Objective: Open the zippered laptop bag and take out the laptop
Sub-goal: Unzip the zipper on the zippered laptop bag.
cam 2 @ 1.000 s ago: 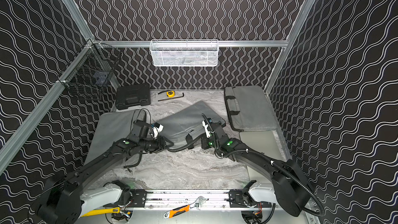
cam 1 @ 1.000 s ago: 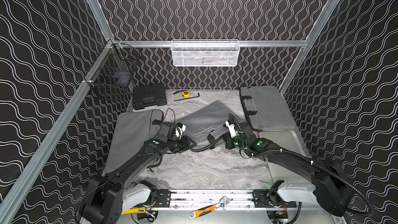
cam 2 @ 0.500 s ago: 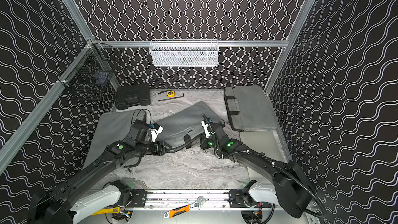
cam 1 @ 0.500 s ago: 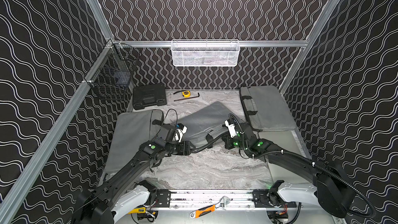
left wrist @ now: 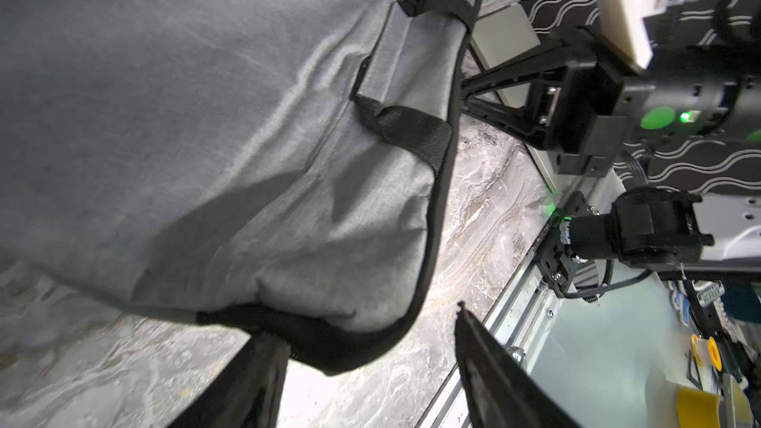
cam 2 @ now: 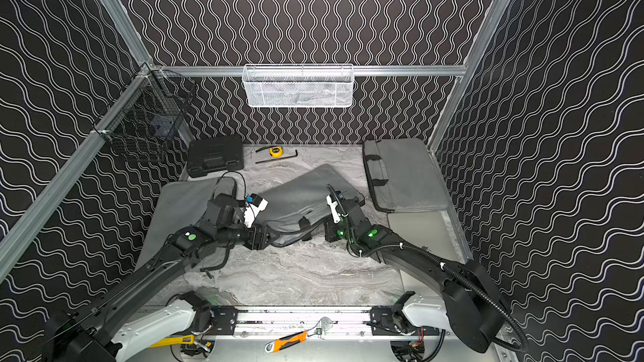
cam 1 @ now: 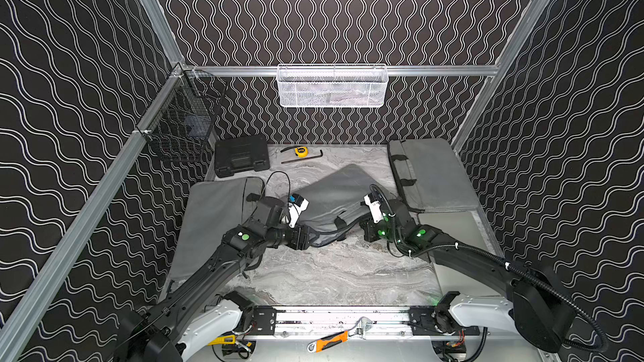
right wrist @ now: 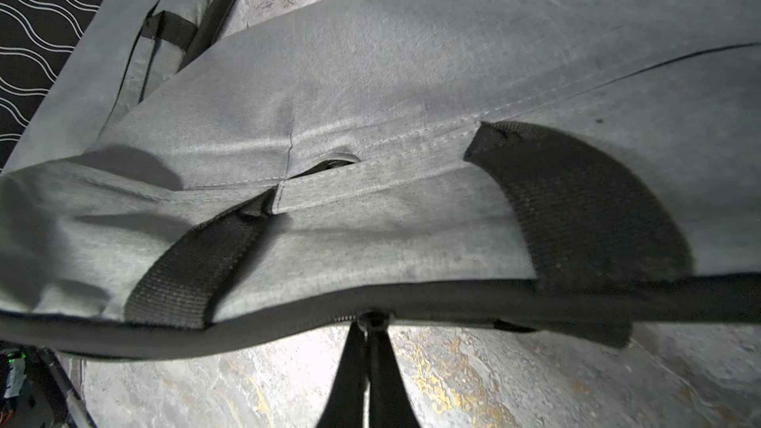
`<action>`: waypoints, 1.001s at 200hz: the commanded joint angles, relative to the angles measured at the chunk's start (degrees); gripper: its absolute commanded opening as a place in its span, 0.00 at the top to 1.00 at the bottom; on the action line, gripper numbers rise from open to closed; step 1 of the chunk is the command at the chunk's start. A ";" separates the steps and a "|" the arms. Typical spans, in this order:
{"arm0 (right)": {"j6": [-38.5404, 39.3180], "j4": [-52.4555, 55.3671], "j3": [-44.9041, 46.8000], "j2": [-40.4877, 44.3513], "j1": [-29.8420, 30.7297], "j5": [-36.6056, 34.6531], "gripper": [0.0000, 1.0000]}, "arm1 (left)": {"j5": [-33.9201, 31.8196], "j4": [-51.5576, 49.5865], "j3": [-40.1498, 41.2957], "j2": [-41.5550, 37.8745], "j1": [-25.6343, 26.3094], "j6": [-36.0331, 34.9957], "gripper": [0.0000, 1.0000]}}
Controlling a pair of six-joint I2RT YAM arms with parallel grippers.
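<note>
Right wrist view shows the right gripper (right wrist: 372,333) pressed together on the little zipper pull (right wrist: 372,319). The pull sits about halfway along the black zipper edge (right wrist: 473,302) of the gray laptop bag (right wrist: 412,55). Both top views show the bag lying in the middle of the table (cam 1: 331,273), between the two arms.

The left gripper (left wrist: 362,323) has its jaws spread wide at the bag's near corner. One finger (left wrist: 263,347) touches under that corner, but nothing is pinched.

So the job looks only partly done. I cannot tell how much of the zipper is open. No laptop peeks out of the bag. Left to do: pull the zipper along, open the bag wide, and slide the laptop out.
</note>
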State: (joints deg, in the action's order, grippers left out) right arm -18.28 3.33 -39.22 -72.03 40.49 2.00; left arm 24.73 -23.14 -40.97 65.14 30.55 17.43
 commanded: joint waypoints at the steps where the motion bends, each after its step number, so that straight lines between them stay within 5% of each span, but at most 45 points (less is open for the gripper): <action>1: -0.77 -2.46 0.18 0.31 0.17 2.05 1.00 | 2.46 9.31 -0.71 0.13 2.58 -2.70 0.33; 73: 1.84 -0.17 -0.86 0.38 0.16 0.51 1.00 | -3.19 8.46 -5.93 0.73 11.06 -8.56 0.32; 132: -0.04 -1.04 0.02 1.12 0.25 3.42 1.00 | -23.11 12.94 -8.15 12.15 17.33 -13.60 0.26; 200: -1.67 -2.19 2.13 2.59 0.20 4.21 1.00 | -20.59 23.27 -11.16 26.76 17.92 -19.10 0.25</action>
State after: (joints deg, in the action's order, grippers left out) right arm -19.03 5.23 -37.21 -69.97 40.71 5.32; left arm 2.52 -6.00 -50.98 89.08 48.12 1.17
